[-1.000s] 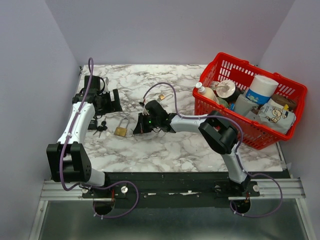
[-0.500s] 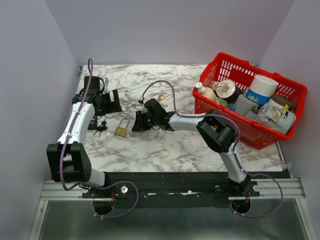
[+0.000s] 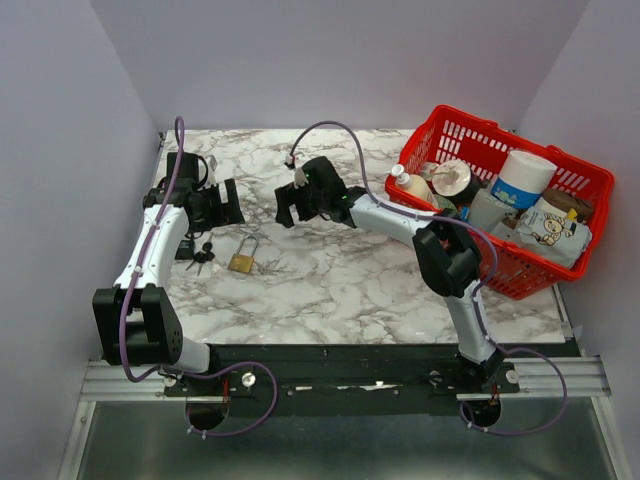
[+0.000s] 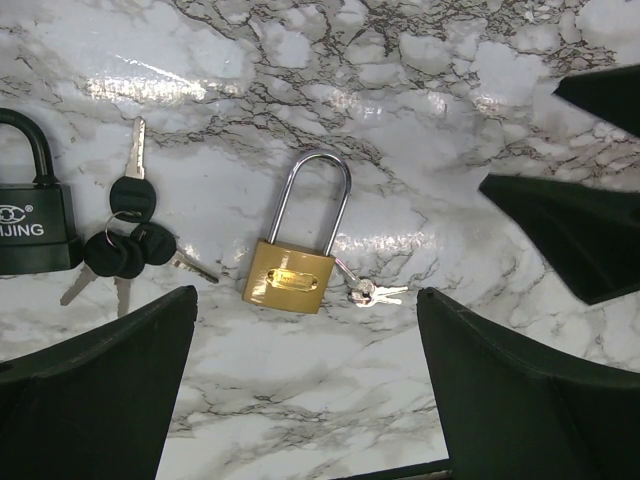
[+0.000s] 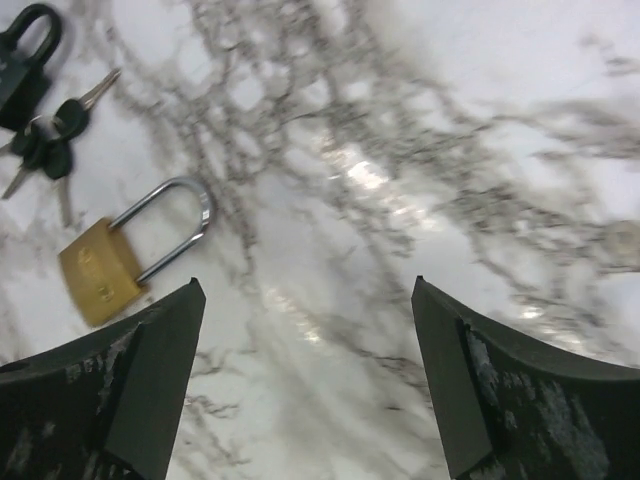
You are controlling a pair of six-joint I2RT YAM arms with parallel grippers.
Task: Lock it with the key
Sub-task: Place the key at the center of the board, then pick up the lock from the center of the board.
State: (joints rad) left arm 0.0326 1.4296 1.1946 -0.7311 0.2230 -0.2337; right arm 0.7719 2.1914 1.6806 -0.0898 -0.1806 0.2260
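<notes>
When you start from the top external view, the brass padlock (image 3: 241, 262) lies flat on the marble counter (image 3: 340, 290), left of centre, with a bunch of black-headed keys (image 3: 200, 251) just to its left. Left pincer (image 3: 228, 203): parted, above the counter behind the keys. Right pincer (image 3: 290, 212): parted, further back and well apart from the padlock. Red basket (image 3: 520, 275): full of groceries, at the right edge.

Left wrist view: brass padlock (image 4: 290, 280) at centre, shackle pointing away from you; you cannot tell whether it is latched. Small silver keys (image 4: 368, 293) rest at its lower right corner. Black-headed keys (image 4: 125, 245) sit left of it, and a black padlock (image 4: 30, 225) is at the left edge. Fingers (image 4: 100, 400) spread wide, gripping nothing.

Right wrist view, partly blurred: brass padlock (image 5: 100, 268) at lower left, near the left finger. Black-headed keys (image 5: 50, 140) and black padlock (image 5: 25, 50) are in the upper left corner. Fingers (image 5: 520, 400) stand wide apart with only bare marble between them.
</notes>
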